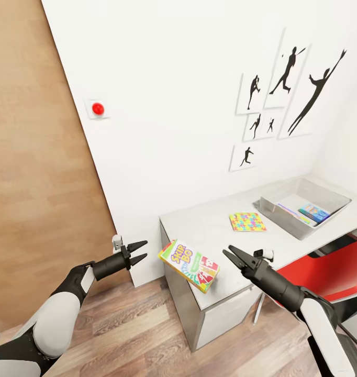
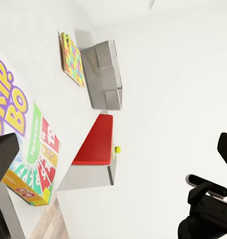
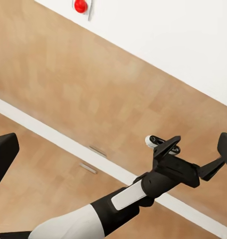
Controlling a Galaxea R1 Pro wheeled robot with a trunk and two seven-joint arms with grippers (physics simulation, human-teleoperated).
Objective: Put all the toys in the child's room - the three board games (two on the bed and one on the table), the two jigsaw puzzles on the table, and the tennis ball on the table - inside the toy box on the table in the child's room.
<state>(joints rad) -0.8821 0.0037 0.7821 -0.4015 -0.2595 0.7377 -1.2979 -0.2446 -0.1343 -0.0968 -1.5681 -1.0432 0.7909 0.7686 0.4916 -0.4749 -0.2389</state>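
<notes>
Toy box (image 1: pixel 283 212) first: you see the shallow light grey bin at the far end of the table (image 1: pixel 215 230), toward the corner of the room; inside it lie at least two flat printed boxes (image 1: pixel 313 212), one showing blue and green, their lettering too small to read; your left wrist camera shows the same bin (image 2: pixel 106 74) edge-on. Nearer to you than the toy box, a jigsaw puzzle (image 1: pixel 247 221) lies flat on the tabletop, a square of yellow, pink, blue and green interlocking pieces; it is apart from the toy box. At the table's near corner sits the board game (image 1: pixel 190 264), reading "SKIP-BO" in purple on white with yellow sides and red and green panels; part of it overhangs the table edge, and it looks tilted. Beside the table you have a red chair (image 1: pixel 330 272); a small yellow-green ball (image 2: pixel 117 149) shows just past the chair in your left wrist camera. Your left gripper (image 1: pixel 137 251) hovers off the table's near corner with fingers spread and empty; your right gripper (image 1: pixel 236 256) hovers just beside the board game, jaws parted, holding nothing.
</notes>
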